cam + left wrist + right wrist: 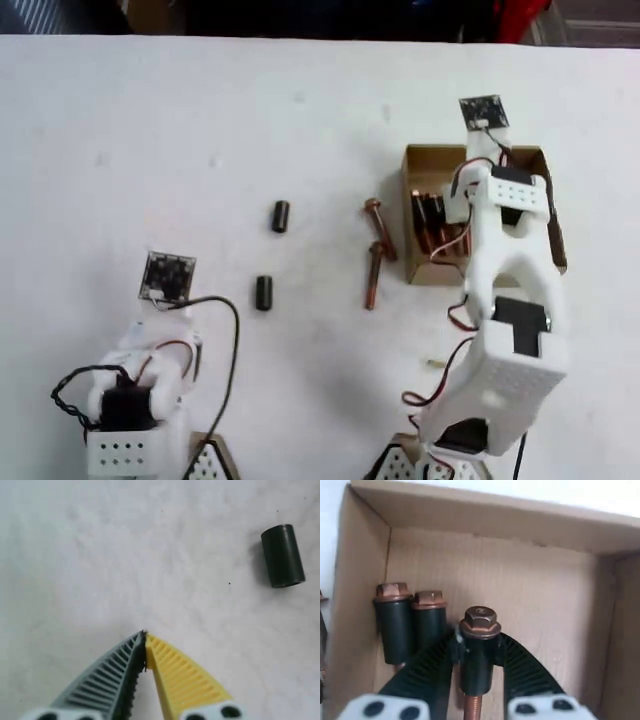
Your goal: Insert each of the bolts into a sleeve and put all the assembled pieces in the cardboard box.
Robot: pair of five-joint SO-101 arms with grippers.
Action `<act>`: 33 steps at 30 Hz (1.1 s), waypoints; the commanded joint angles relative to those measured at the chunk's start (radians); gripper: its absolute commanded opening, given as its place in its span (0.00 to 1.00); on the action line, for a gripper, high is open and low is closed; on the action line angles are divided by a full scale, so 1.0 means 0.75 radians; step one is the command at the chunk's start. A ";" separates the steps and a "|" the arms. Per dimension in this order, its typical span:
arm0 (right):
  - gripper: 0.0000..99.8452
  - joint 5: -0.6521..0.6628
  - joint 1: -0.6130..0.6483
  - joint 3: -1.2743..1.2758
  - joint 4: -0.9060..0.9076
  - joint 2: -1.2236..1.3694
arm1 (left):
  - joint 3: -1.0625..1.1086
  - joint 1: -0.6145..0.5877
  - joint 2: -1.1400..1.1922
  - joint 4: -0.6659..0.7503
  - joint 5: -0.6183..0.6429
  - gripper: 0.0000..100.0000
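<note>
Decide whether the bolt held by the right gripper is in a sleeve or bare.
Sleeved: the right gripper clamps a black sleeve, with the bolt head above it and the shank below.

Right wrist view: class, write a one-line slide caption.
Right tool holds a sleeved bolt in the cardboard box, beside two finished pieces.

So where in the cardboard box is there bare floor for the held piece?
Bare floor runs from the held piece in the right pincer to the box wall opposite. Crowded beside the two assembled pieces against the other wall.
</note>
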State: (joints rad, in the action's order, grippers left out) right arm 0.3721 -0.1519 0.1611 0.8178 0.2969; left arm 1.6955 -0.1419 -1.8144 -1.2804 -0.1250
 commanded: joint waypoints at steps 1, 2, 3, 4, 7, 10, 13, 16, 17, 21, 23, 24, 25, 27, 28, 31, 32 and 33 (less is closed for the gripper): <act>0.10 0.020 0.056 -0.078 -0.030 0.021 | -0.004 -0.003 -0.009 -0.012 -0.008 0.02; 0.13 0.020 0.066 -0.078 -0.030 0.036 | -0.004 -0.003 -0.009 -0.012 -0.008 0.02; 0.16 0.020 0.075 -0.078 -0.030 0.046 | -0.004 -0.003 -0.009 -0.012 -0.008 0.02; 0.18 0.020 0.083 -0.078 -0.030 0.050 | -0.004 -0.003 -0.009 -0.012 -0.010 0.02; 0.18 0.023 0.095 -0.082 -0.032 0.044 | -0.004 -0.003 -0.009 -0.012 -0.012 0.02; 0.16 0.014 0.095 -0.108 -0.030 0.001 | -0.004 -0.003 -0.009 -0.012 -0.014 0.02; 0.13 0.012 0.097 -0.113 0.017 -0.091 | -0.004 -0.003 -0.009 -0.012 -0.014 0.02; 0.12 0.012 0.136 -0.113 0.120 -0.222 | -0.004 -0.003 -0.009 -0.012 -0.014 0.02; 0.12 0.010 0.150 -0.113 0.163 -0.267 | -0.004 -0.003 -0.009 -0.012 -0.014 0.02; 0.12 -0.004 0.234 -0.108 0.324 -0.457 | -0.004 -0.003 -0.009 -0.012 -0.014 0.02; 0.12 -0.070 0.277 -0.108 0.404 -0.547 | -0.004 -0.003 -0.009 -0.012 -0.014 0.02; 0.12 -0.094 0.300 -0.108 0.443 -0.592 | -0.004 -0.003 -0.009 -0.012 -0.014 0.02; 0.12 -0.113 0.328 -0.106 0.480 -0.637 | -0.004 -0.003 -0.009 -0.012 -0.014 0.02; 0.12 -0.133 0.390 -0.106 0.549 -0.717 | -0.004 -0.003 -0.009 -0.012 -0.014 0.02; 0.12 -0.135 0.431 -0.104 0.584 -0.752 | -0.004 -0.003 -0.009 -0.012 -0.014 0.02; 0.12 -0.219 0.557 -0.104 0.682 -0.836 | -0.004 -0.011 -0.009 -0.012 -0.016 0.02; 0.12 -0.264 0.602 -0.104 0.711 -0.852 | -0.004 -0.011 -0.009 -0.012 -0.016 0.02; 0.12 -0.303 0.654 -0.104 0.740 -0.868 | -0.004 -0.013 -0.009 -0.012 -0.016 0.02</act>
State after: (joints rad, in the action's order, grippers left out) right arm 0.2447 0.2179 0.1274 1.2950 -0.2631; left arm 1.6955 -0.1419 -1.8144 -1.2804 -0.1281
